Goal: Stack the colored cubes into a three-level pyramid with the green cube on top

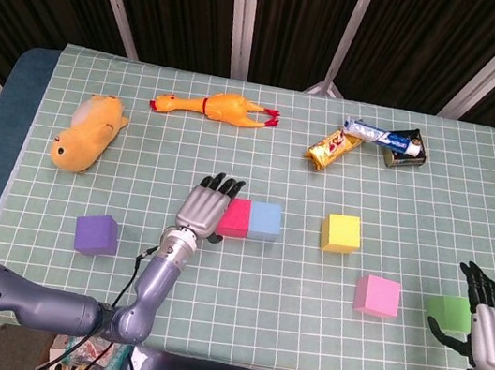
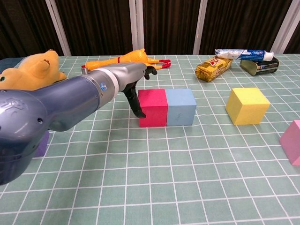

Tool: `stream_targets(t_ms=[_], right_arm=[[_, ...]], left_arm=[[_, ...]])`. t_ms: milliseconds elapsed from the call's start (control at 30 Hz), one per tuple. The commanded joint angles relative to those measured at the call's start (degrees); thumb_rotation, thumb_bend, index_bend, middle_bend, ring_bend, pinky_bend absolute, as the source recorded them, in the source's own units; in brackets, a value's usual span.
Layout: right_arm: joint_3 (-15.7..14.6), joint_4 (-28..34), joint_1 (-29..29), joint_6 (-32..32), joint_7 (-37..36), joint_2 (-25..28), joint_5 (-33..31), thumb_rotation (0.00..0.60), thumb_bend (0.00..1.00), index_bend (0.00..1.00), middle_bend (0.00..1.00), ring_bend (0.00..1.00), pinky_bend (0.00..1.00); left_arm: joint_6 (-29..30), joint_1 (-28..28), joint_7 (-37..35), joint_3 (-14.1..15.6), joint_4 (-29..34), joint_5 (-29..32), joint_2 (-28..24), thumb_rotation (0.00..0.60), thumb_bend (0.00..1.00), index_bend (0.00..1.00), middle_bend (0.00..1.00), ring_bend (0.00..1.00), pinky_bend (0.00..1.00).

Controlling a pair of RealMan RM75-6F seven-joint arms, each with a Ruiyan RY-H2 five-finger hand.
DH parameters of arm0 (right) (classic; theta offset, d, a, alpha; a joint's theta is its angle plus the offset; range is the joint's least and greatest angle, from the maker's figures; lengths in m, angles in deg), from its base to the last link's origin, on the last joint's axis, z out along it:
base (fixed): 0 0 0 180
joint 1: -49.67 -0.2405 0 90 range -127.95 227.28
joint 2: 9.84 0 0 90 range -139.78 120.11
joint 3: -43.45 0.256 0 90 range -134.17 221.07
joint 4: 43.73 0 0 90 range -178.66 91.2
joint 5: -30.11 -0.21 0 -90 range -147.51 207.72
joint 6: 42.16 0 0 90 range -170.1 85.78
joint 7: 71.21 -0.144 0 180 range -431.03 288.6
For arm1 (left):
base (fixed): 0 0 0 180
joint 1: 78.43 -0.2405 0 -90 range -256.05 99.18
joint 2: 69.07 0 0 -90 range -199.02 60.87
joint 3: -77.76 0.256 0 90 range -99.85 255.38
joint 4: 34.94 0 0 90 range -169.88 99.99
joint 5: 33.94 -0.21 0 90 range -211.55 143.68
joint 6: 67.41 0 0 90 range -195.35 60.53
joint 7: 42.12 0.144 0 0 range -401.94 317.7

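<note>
A red cube (image 1: 236,217) and a blue cube (image 1: 265,221) stand side by side, touching, mid-table. My left hand (image 1: 205,208) lies against the red cube's left side with fingers spread, holding nothing; in the chest view the left hand (image 2: 133,79) puts a fingertip on the red cube (image 2: 153,108) next to the blue cube (image 2: 180,106). A yellow cube (image 1: 341,233) stands to the right, a pink cube (image 1: 376,295) nearer the front, a purple cube (image 1: 96,234) at the left. The green cube (image 1: 448,313) sits at the front right, with my right hand (image 1: 490,325) spread just beside it.
A plush orange toy (image 1: 90,131) and a rubber chicken (image 1: 218,106) lie at the back left. A snack packet (image 1: 332,148), a toothpaste tube (image 1: 384,137) and a dark tin (image 1: 405,152) lie at the back right. The table's front edge (image 1: 293,368) is near the pink and green cubes.
</note>
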Motion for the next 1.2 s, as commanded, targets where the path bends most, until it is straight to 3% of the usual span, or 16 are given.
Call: stream_targets(t_ms=[33,433,700,867,1000,1200], right_arm=[[0.0,-0.1,0.0,0.1,-0.1,0.1,-0.1,0.600,0.28,0.00,0.00,0.00,0.00],[0.0,-0.3,-0.1,0.4,0.9,0.2,-0.3,0.600,0.28,0.00,0.00,0.00,0.00],[0.2,-0.8,-0.5,-0.5,4.1,-0.9,0.3,0.600,0.28,0.00,0.00,0.00,0.00],[0.7,0.2,-1.0,-1.0,6.9,-1.0,0.2,0.600,0.28,0.00,0.00,0.00,0.00],[2.1,2.1,-2.4,-0.6,9.1,-0.3,-0.4,0.600,0.28,0.00,0.00,0.00,0.00],[5.9,6.8,-7.8,4.9,13.5,2.6,-3.1,0.600,0.28,0.00,0.00,0.00,0.00]], left_arm=[[1.4,-1.3,-1.2,0.0,2.9,-1.6,-2.1,0.600,0.16,0.00,0.08,0.03,0.11],[11.0,-13.1,-8.7,4.8,22.5,-14.0,-19.4,0.600,0.16,0.00,0.07,0.03,0.10],[19.3,-24.2,-15.8,12.6,29.9,-25.9,-30.4,0.600,0.16,0.00,0.07,0.03,0.09],[24.4,-31.3,-21.5,16.7,31.9,-32.1,-36.6,0.600,0.07,0.00,0.06,0.02,0.09],[25.8,-34.8,-25.8,17.9,33.0,-34.8,-40.8,0.600,0.07,0.00,0.06,0.02,0.09],[25.2,-37.3,-31.4,16.3,33.9,-35.4,-45.4,0.600,0.07,0.00,0.06,0.02,0.09]])
